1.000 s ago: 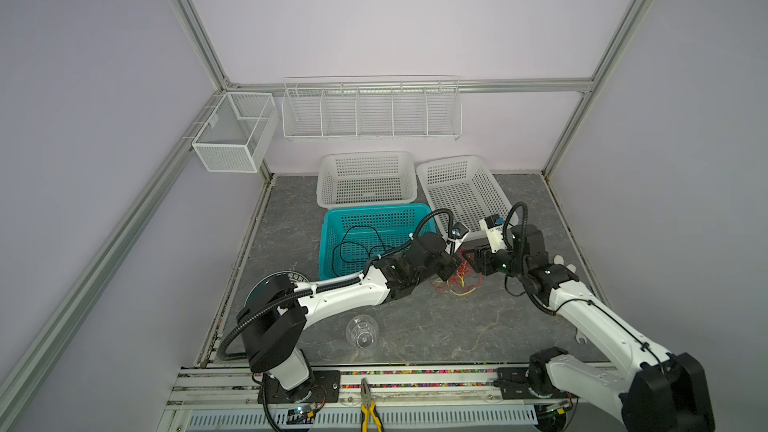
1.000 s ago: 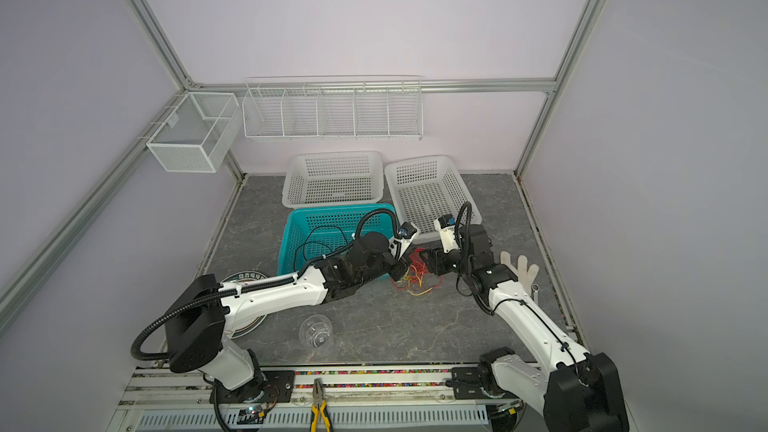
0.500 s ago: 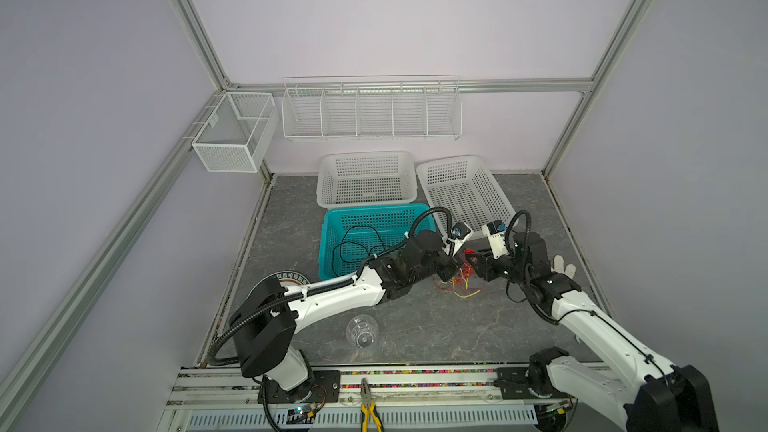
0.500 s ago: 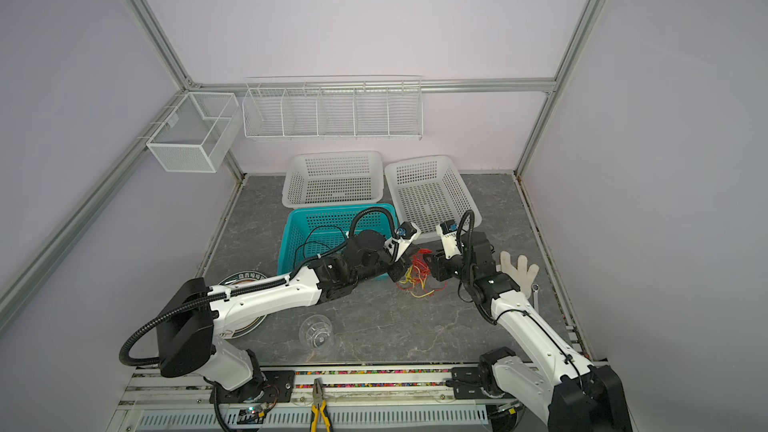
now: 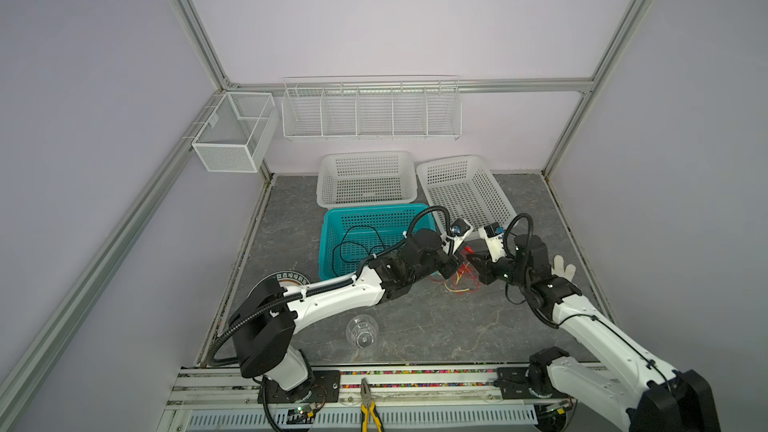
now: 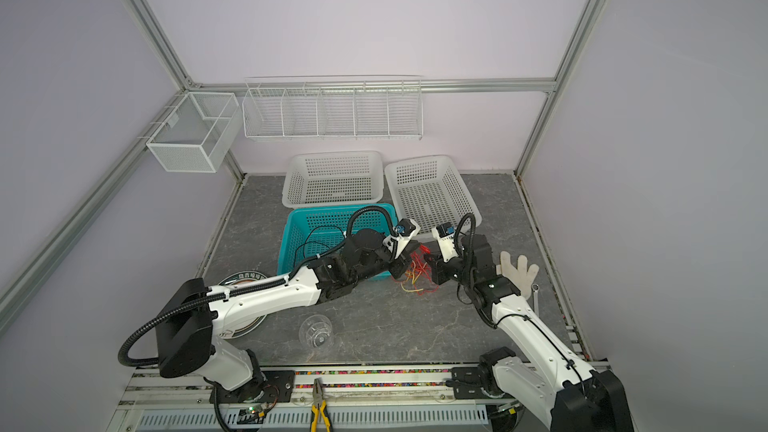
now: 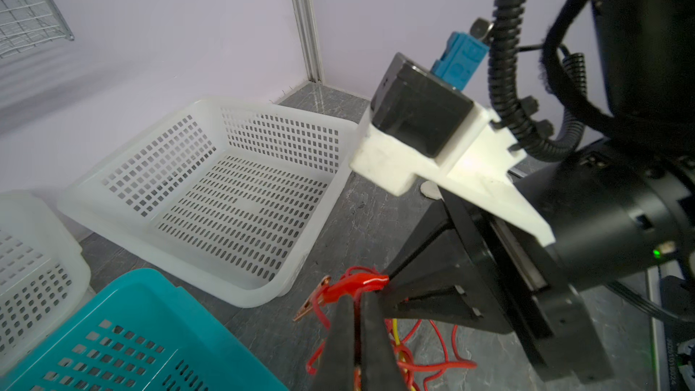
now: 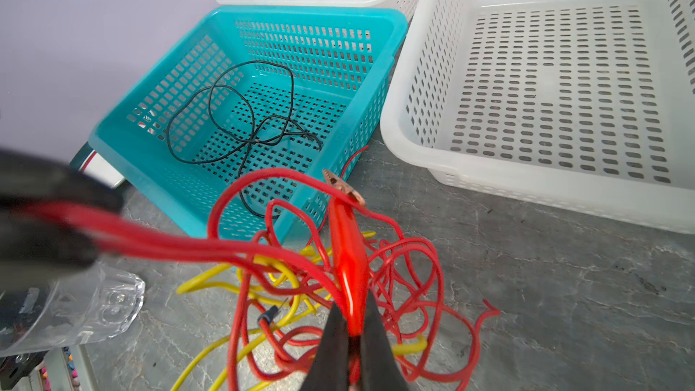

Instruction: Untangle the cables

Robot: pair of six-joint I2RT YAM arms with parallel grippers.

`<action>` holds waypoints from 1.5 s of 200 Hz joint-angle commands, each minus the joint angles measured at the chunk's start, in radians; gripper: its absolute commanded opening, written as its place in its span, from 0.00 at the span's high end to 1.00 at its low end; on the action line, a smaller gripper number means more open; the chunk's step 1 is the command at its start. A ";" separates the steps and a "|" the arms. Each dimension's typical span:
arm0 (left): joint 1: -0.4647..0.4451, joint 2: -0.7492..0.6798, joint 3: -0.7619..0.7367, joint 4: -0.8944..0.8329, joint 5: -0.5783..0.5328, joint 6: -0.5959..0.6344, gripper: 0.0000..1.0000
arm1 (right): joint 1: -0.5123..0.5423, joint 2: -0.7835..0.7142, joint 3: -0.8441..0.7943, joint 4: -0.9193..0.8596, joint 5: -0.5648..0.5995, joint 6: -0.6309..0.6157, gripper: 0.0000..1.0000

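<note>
Nearest, on the front rail: pliers (image 5: 367,409). Behind them, on the grey tabletop (image 5: 436,326), a clear cup (image 5: 362,329). To the left, a round plate (image 5: 286,277), partly under the left arm.

Further in, near the middle: the tangle of red and yellow cables (image 5: 457,286), mostly on the tabletop, just beside the near right corner of a teal basket (image 5: 332,222). Left gripper (image 7: 356,296) over the tangle, jaws pressed together on some red strands, raised and stretched. Right gripper (image 8: 352,312) facing it, very near, jaws pinching the red sleeve of a clip (image 8: 348,242), copper tip free. To the right of it, a white glove (image 5: 563,272) on the tabletop.

Inside the teal basket, one black cable (image 5: 356,243), loose, apart from the others.

Behind, a white basket (image 5: 368,155) and, to its right, a second white basket (image 5: 451,160). Farthest, on the wall: a wire rack (image 5: 372,114) and a mesh box (image 5: 232,141).
</note>
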 commanded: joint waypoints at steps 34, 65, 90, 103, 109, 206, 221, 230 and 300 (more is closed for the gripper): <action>0.008 0.030 0.044 0.062 -0.037 0.025 1.00 | 0.035 -0.003 0.007 -0.041 -0.066 -0.023 0.94; 0.011 0.031 0.043 0.065 0.117 0.026 1.00 | 0.044 0.028 0.029 -0.045 -0.025 -0.010 0.94; 0.011 0.030 0.040 0.045 0.240 0.016 1.00 | 0.046 0.031 0.039 -0.015 -0.005 -0.004 0.94; 0.011 0.025 0.033 0.041 0.267 0.010 1.00 | 0.046 0.037 0.054 -0.013 -0.009 -0.011 0.94; 0.010 0.024 0.028 0.043 0.279 0.010 1.00 | 0.046 0.042 0.062 -0.016 -0.014 -0.015 0.94; 0.021 0.022 0.032 -0.002 0.189 0.023 1.00 | 0.065 0.007 0.066 -0.030 0.133 -0.019 0.94; 0.035 0.017 0.032 -0.013 0.187 0.002 0.81 | 0.064 -0.026 0.057 -0.046 0.157 -0.026 0.94; 0.042 0.012 0.027 -0.013 0.191 -0.003 0.70 | 0.066 -0.042 0.050 -0.051 0.174 -0.024 0.94; 0.055 -0.082 -0.036 0.008 0.182 -0.003 0.27 | 0.065 -0.096 0.006 -0.035 0.290 0.006 0.94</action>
